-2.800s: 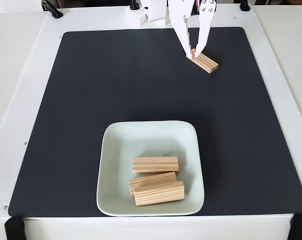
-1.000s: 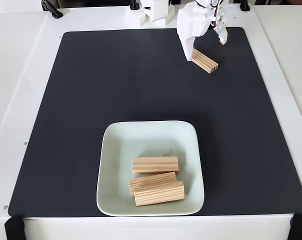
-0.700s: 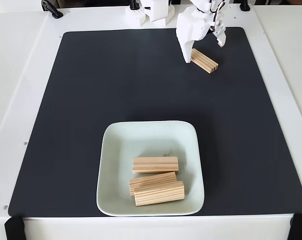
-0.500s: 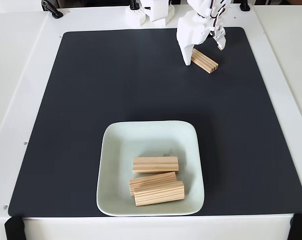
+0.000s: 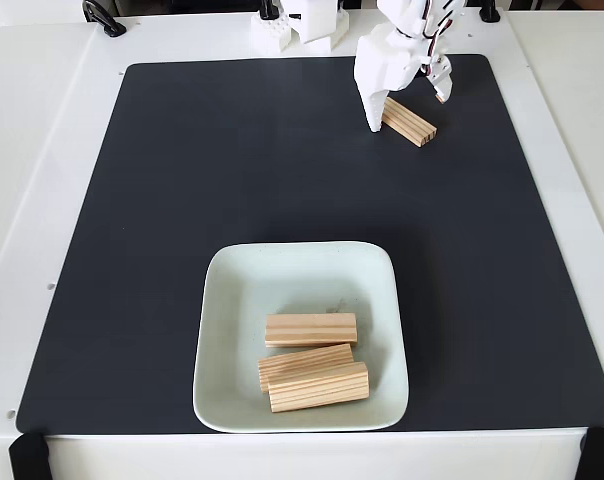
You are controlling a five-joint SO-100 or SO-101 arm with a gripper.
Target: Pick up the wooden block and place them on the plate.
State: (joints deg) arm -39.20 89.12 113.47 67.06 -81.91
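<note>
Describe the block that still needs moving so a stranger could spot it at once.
Start at the black mat and go to its far right corner, under the white gripper. The lone block lies there on the mat, while the other three sit in the plate.

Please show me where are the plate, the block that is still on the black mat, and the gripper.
plate (image 5: 227,300): fixed view, bare floor near its upper left corner.
wooden block on the mat (image 5: 412,124): fixed view, middle of its grooved top.
gripper (image 5: 407,112): fixed view, midway between its two white fingertips.
</note>
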